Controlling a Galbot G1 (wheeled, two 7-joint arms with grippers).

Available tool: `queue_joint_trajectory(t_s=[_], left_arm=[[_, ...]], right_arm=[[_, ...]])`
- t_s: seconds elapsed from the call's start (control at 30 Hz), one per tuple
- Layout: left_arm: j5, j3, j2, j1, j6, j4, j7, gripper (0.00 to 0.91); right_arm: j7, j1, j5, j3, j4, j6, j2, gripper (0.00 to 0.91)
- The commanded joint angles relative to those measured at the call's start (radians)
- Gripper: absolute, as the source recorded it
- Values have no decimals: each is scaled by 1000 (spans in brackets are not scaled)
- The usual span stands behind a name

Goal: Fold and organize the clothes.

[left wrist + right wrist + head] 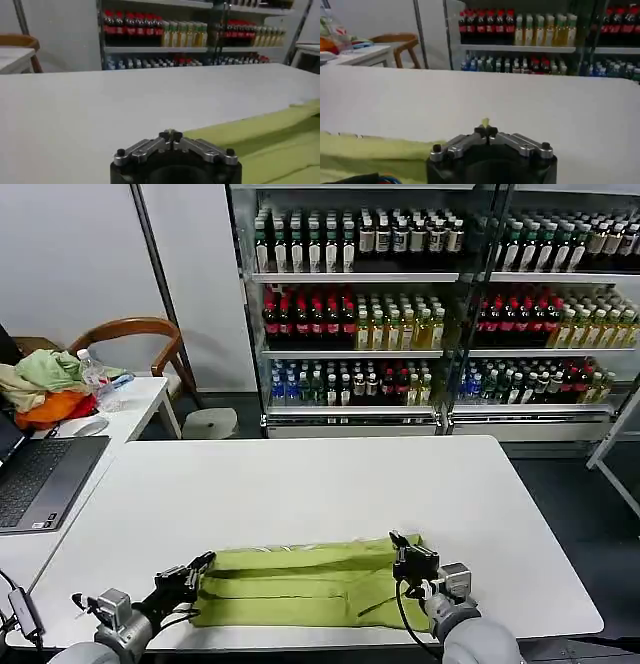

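A lime-green T-shirt lies folded into a long band near the front edge of the white table. My left gripper is at the band's far left corner, shut on the cloth edge. In the left wrist view its fingertips meet where the green fabric begins. At the band's far right corner my right gripper is shut on the T-shirt. A small tuft of green sticks up between the closed tips of that right gripper, and the T-shirt trails off to one side.
An open laptop sits on the side table to the left, with a heap of pale-green, beige and orange garments and a water bottle behind it. A wooden chair and drinks coolers stand beyond.
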Motion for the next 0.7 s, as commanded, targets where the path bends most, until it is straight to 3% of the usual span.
queue_joint_trajectory(t_s=[0.03, 0.23, 0.27, 0.3, 0.4, 0.43, 0.47, 0.7], left_arm=[[4, -2, 2, 24, -2, -15, -2, 40], [49, 27, 3, 25, 0, -1, -9, 40], [59, 33, 2, 19, 1, 9, -18, 403], [68, 41, -1, 13, 1, 16, -31, 907], [68, 50, -7, -1, -6, 30, -53, 907], [68, 50, -9, -3, -8, 30, -56, 907], [66, 49, -10, -4, -16, 29, -60, 907], [-22, 24, -8, -11, -22, -44, -172, 907]], right_arm=[[2, -8, -16, 15, -17, 0, -4, 0], [-8, -36, -19, 8, -15, 2, -3, 0], [-8, -40, -19, 5, -18, 2, -1, 0], [-10, -46, -19, 2, -19, 3, 0, 0], [-21, -70, -39, -3, -15, 0, 0, 20], [-16, -75, -41, -4, -9, -11, -2, 262], [-13, -85, -40, -5, -4, -17, -3, 907], [-27, -141, -77, 37, 71, -15, -6, 907]])
